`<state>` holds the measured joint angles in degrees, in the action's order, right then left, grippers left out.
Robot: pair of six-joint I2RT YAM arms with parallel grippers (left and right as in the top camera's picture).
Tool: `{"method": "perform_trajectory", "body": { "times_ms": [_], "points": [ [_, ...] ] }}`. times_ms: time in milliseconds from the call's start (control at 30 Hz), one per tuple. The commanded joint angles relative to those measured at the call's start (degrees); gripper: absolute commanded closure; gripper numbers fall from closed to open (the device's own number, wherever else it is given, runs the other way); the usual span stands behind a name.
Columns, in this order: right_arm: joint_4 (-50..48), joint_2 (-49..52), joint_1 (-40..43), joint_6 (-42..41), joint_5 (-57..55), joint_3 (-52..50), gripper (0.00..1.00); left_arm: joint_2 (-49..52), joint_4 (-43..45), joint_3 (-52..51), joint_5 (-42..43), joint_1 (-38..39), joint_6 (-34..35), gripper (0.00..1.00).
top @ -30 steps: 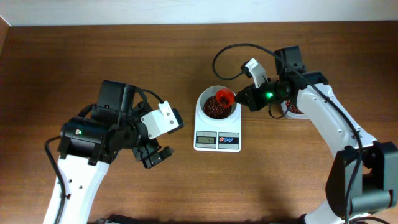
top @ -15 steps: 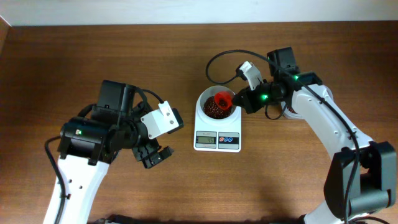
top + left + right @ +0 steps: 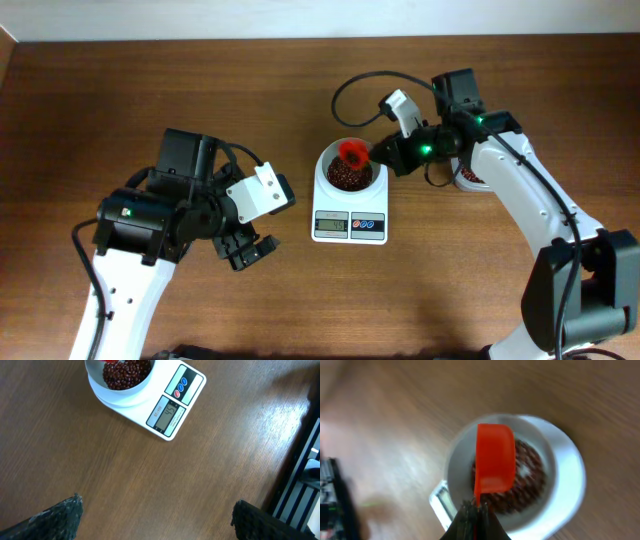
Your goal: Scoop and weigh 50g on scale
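Your right tool (image 3: 388, 155) is clamping the thin handle of the orange-red scoop (image 3: 352, 153), its jaws pressed together on it. It is reaching in from the upper right of the overhead frame toward the middle. In the right wrist view, the scoop (image 3: 494, 457) is sticking straight up from the tool at the bottom edge. Its cup is hanging over the left half of the white bowl (image 3: 565, 460), with its closed back facing the camera.

The beans (image 3: 347, 178) are lying as a loose dark red-brown heap inside the bowl, just below the scoop in the overhead frame. The bowl is sitting on the back part of the white scale (image 3: 349, 226), which is standing on the table (image 3: 300, 80) a little right of centre. The scale's grey display and its red and blue buttons are facing the lower edge of the frame. In the left wrist view the scale (image 3: 172, 407) is showing near the top, turned at an angle. Its display is showing the digits 45.

Your left tool (image 3: 250, 250) is hanging over bare table in the lower left of the overhead frame, well apart from the scale. Its jaws are standing wide apart with nothing between them. Its dark fingers (image 3: 55, 517) are showing only at the two bottom corners of the left wrist view.

A second container (image 3: 470, 180) with more beans is peeking out from under your right arm at the right.
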<state>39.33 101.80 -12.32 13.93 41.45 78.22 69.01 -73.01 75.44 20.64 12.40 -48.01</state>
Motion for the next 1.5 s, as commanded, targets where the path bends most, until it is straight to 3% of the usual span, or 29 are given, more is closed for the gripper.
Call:
{"method": "perform_trajectory", "body": {
  "times_ms": [0, 67, 200, 367, 400, 500, 733, 833, 967, 1467],
  "points": [
    [-0.74, -1.73, 0.24, 0.17, -1.36, 0.87, 0.96, 0.24, 0.07, 0.42, 1.03, -0.20, -0.72, 0.01],
    [1.53, -1.70, -0.68, -1.38, -11.21, 0.87, 0.96, 0.24, 0.07, 0.42, 1.01, -0.20, -0.72, 0.01],
    [1.64, -1.79, -1.18, -1.38, -11.04, 0.87, 0.96, 0.24, 0.07, 0.42, 1.03, -0.20, -0.72, 0.01],
    [-0.48, -3.87, -0.76, -0.37, 0.92, 0.90, 0.96, 0.24, 0.07, 0.42, 1.01, -0.20, -0.72, 0.01],
    [-0.55, -4.07, -0.66, 0.39, -0.22, 0.90, 0.96, 0.24, 0.07, 0.42, 1.01, -0.20, -0.72, 0.01],
    [4.11, -4.00, -1.51, -1.40, -17.29, 0.87, 0.96, 0.24, 0.07, 0.42, 1.03, -0.20, -0.72, 0.01],
    [1.88, -4.07, -1.88, -1.36, -8.24, 0.87, 0.96, 0.24, 0.07, 0.42, 1.03, -0.20, -0.72, 0.01],
    [-1.03, -4.33, -1.81, -1.33, 0.74, 0.90, 0.96, 0.24, 0.07, 0.42, 1.03, -0.20, -0.72, 0.01],
    [2.10, -4.28, -3.21, -5.09, -19.10, 0.87, 0.96, 0.24, 0.07, 0.42, 1.01, -0.20, -0.72, 0.01],
    [1.36, -4.72, -4.02, -5.01, -10.08, 0.90, 0.96, 0.24, 0.07, 0.42, 1.03, -0.20, -0.72, 0.01]
  ]
}}
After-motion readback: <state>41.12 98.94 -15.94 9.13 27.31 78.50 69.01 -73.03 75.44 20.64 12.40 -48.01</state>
